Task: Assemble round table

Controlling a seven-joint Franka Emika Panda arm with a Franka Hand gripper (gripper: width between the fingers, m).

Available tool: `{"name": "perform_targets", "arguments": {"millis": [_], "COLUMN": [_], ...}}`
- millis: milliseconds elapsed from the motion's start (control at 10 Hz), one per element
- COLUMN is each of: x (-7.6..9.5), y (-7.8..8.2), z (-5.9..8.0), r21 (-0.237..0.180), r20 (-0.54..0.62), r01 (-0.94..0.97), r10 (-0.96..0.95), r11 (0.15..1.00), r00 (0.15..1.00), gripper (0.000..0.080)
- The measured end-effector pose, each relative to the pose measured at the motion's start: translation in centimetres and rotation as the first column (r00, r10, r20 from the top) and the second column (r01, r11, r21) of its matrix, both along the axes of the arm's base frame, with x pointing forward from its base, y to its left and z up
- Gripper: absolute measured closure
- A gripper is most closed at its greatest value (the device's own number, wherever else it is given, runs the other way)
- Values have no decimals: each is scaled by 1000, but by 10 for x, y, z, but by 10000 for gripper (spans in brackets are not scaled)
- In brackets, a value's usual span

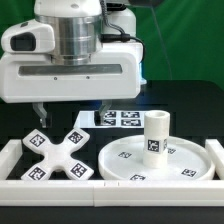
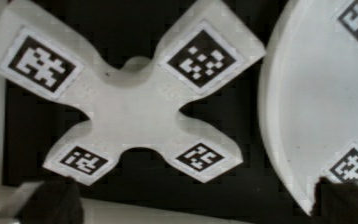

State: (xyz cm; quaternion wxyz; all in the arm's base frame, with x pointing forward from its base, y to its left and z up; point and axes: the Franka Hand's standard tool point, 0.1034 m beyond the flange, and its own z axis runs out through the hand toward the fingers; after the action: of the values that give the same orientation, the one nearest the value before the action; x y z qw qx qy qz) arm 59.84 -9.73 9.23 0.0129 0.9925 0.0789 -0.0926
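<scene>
Presumably, the gripper [image 1: 70,112] is held wide open and empty over the flat-lying cross base [image 1: 62,155] so it can be grasped for the upright leg [image 1: 155,135].

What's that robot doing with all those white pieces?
It is putting a small table together from loose parts. Its end effector hangs open above the X-shaped cross base and holds nothing. Beside the base lies the round disc, with the short leg standing upright on it. The base is not yet joined to the other parts.
</scene>
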Motion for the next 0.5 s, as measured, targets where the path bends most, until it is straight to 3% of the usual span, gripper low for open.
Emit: {"name": "perform_targets", "arguments": {"millis": [100,200,500], "x": [-2,5,1], "y": [-3,-7,-13], "z": [0,-1,-7], "r21": [-11,-20,-51], "r20": [-119,-182,-363], "r01": [-30,-44,-3], "r10": [29,40,-15], "r11": [999,999,999], "r00": [993,982,932], "gripper": [150,150,150]}}
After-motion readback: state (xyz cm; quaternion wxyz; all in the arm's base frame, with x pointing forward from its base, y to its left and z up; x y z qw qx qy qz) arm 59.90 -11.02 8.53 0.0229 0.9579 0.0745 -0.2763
